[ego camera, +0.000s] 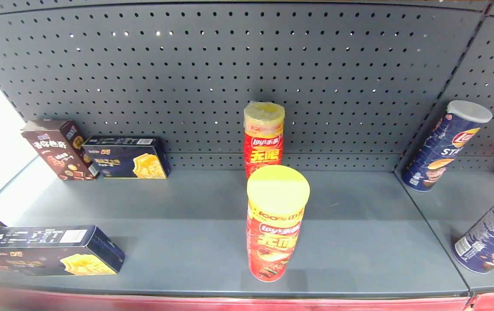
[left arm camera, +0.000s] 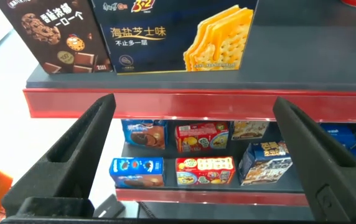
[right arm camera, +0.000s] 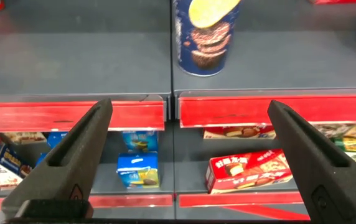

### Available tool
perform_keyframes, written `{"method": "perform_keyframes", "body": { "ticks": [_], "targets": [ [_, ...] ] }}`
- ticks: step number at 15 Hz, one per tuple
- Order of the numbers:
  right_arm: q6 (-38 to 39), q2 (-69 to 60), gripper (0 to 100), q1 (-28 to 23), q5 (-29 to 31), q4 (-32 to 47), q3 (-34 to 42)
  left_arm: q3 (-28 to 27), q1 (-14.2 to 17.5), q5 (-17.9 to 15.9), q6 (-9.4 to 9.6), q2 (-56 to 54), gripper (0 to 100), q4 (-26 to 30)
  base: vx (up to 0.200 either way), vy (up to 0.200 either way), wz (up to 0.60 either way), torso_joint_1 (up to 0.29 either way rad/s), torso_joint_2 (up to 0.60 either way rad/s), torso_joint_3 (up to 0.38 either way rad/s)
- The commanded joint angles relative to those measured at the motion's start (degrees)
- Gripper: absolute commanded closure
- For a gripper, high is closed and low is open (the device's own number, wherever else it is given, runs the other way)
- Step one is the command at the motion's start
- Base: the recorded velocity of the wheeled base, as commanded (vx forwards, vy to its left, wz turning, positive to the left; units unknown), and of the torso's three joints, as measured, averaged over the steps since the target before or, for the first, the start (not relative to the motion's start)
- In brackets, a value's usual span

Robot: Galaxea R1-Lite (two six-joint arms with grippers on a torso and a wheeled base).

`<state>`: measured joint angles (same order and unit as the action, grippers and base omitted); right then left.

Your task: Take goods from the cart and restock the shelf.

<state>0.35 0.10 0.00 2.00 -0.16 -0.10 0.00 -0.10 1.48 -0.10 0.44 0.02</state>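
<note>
Upfront, red can (ego camera: 278, 224) — cracker box (ego camera: 52, 250) leftward.

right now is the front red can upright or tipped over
Upright. The front red can stands on its base on the shelf, with its yellow lid on top, facing up.

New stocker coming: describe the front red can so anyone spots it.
On the grey shelf under the pegboard, two red cans with yellow lids stand in the middle, one behind the other. The front can is the one nearest the red edge; the rear can stands by the pegboard.
</note>
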Motion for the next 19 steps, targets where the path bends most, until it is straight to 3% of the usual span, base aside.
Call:
{"method": "perform_keyframes", "body": {
  "ticks": [1,3,19],
  "targets": [
    [0.0,0.08,0,0.0,0.02,-0.02,0.01,0.0,0.01,0.02,0.01,0.09,0,-0.02,0.0,0.0,0.0,0.0,0.0,0.0],
    [0.0,0.08,0,0.0,0.02,-0.02,0.01,0.0,0.01,0.11,-0.08,0.09,0,-0.02,-0.2,0.0,0.0,0.002,0.0,0.005],
    [-0.27,0.08,0,0.0,-0.07,-0.02,0.01,0.0,0.01,0.02,-0.08,0.09,0,-0.02,0.0,0.0,0.0,0.0,0.0,0.0]
  ]
}}
